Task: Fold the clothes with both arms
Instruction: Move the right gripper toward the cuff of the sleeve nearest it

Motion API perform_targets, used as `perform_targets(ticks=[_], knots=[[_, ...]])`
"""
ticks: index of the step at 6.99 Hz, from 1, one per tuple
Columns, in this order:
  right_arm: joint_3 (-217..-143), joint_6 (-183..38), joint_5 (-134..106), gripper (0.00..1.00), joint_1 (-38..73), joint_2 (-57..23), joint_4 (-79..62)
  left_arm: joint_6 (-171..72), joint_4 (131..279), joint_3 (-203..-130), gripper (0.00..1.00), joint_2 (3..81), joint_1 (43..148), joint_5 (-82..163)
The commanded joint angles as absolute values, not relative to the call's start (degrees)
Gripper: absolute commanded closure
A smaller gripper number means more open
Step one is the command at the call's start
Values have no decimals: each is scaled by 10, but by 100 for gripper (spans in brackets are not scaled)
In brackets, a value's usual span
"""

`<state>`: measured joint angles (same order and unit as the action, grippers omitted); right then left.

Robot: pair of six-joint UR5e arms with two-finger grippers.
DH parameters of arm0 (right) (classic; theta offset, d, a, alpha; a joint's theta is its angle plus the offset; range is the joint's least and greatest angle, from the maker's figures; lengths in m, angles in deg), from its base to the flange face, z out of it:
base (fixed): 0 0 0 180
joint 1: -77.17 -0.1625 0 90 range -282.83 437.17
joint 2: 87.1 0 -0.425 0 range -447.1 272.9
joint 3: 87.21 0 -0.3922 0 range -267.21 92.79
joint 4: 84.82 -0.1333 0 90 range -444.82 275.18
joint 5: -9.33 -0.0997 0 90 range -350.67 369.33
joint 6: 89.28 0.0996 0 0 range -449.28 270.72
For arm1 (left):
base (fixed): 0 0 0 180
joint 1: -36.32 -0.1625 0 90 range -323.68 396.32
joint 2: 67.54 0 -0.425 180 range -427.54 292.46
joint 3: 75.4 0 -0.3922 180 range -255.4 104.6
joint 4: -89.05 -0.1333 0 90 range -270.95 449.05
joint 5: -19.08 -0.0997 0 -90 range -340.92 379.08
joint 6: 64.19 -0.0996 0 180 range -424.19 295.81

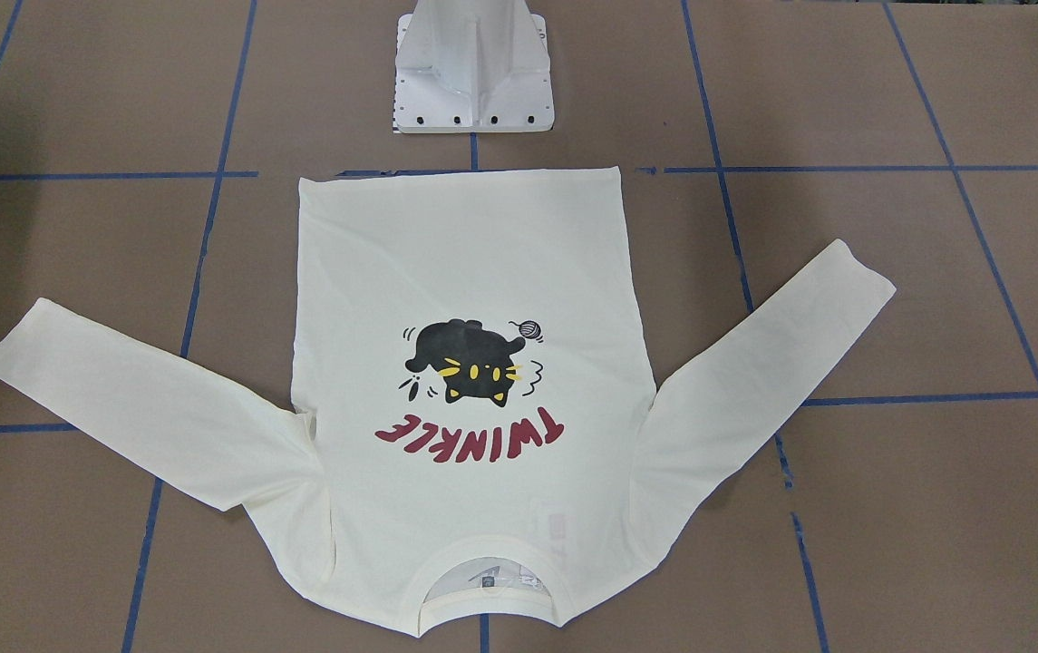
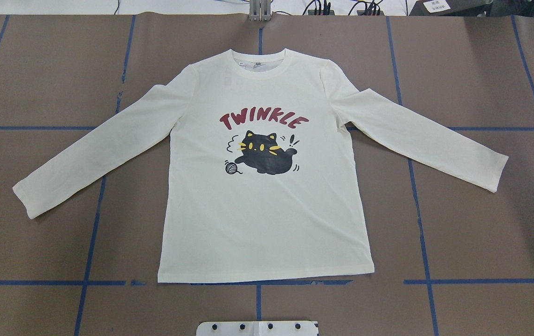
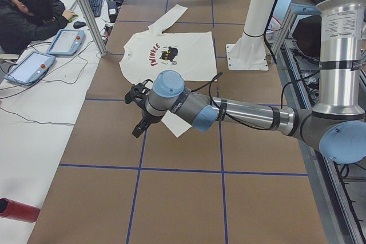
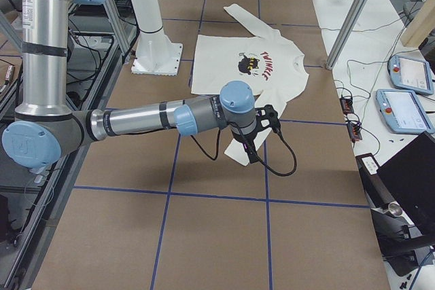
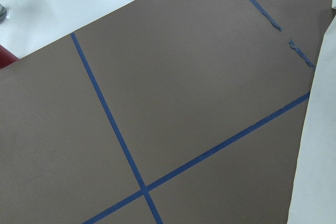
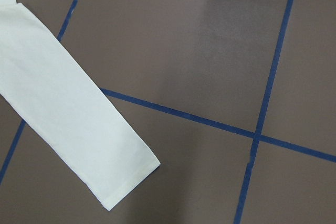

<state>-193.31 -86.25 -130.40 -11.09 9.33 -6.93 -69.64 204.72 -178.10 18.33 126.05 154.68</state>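
The cream long-sleeved T-shirt [image 2: 262,219] lies flat on the brown table, print side up, with a black cat and red "TWINKLE". Its collar is on the far side from the robot and both sleeves are spread out. It also shows in the front view [image 1: 464,254]. My left gripper [image 3: 137,123] shows only in the exterior left view, held above the table near the left sleeve's cuff [image 3: 178,127]. My right gripper [image 4: 253,147] shows only in the exterior right view, above the right sleeve's cuff [image 6: 121,177]. I cannot tell whether either is open or shut.
The white base block [image 1: 473,73] stands just behind the shirt's hem. Blue tape lines [image 2: 38,283] grid the table. A seated person [image 3: 28,15], tablets [image 3: 66,41] and cables lie along the operators' side. A red bottle [image 3: 17,210] lies at the table's edge.
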Motion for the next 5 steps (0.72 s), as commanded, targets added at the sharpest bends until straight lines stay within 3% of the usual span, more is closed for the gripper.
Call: perform_targets(ticks=[1, 5], knots=[[-1908, -677, -1302, 1, -77, 132, -237, -697, 2050, -1786, 0, 180, 1261, 1547], [-1783, -409, -1081, 22, 134, 143, -533, -700, 2050, -1787, 0, 174, 1261, 1548]])
